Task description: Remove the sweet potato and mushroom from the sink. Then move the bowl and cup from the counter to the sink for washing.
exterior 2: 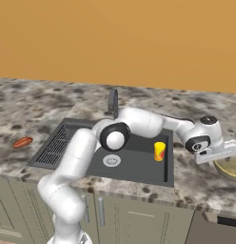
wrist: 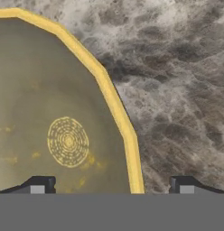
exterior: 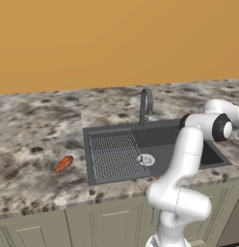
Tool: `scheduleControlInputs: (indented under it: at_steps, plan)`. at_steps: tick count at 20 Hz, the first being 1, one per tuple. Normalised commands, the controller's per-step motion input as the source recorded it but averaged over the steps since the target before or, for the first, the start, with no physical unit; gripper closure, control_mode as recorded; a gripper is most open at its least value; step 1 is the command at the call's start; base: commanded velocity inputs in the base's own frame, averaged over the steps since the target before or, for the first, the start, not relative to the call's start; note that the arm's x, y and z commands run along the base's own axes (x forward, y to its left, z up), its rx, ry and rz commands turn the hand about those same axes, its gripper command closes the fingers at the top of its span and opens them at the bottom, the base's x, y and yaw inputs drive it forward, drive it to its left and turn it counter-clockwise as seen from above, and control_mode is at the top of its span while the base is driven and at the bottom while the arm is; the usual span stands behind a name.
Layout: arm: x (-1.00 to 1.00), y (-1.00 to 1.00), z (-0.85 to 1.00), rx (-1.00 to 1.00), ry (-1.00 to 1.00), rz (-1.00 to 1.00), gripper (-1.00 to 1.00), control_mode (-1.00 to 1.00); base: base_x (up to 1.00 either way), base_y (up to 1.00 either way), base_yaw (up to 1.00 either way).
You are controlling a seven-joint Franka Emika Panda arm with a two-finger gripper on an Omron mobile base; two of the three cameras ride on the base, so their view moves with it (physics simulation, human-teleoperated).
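Tool [wrist: 111,185] spread wide over the bowl [wrist: 55,117] rim, holding nothing

One fingertip sits above the bowl's smooth tan-gold inside, the other above bare speckled stone surface [wrist: 177,90]; the paler faceted rim runs between them. Back along the arm, the yellow cup [exterior 2: 159,151] stands upright in the dark sink [exterior 2: 139,164]. The orange-red sweet potato [exterior: 64,163] lies on open surface beyond the ribbed drainer

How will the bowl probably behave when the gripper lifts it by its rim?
The bowl looks rigid, wide and shallow, so it will probably tilt when held by one edge. Its smooth rim may slip between the fingers.
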Motion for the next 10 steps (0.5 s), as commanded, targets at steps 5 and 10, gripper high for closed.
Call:
scheduleControlInputs:
  at_steps: [5, 10]
  plan:
    - [0.03, -0.14, -0.16, 0.00, 0.01, -0.02, 1.00, -1.00, 0.00, 0.00, 0.00]
    - [0.00, -0.11, -0.13, 0.00, 0.00, -0.06, 1.00, -1.00, 0.00, 0.00, 0.00]
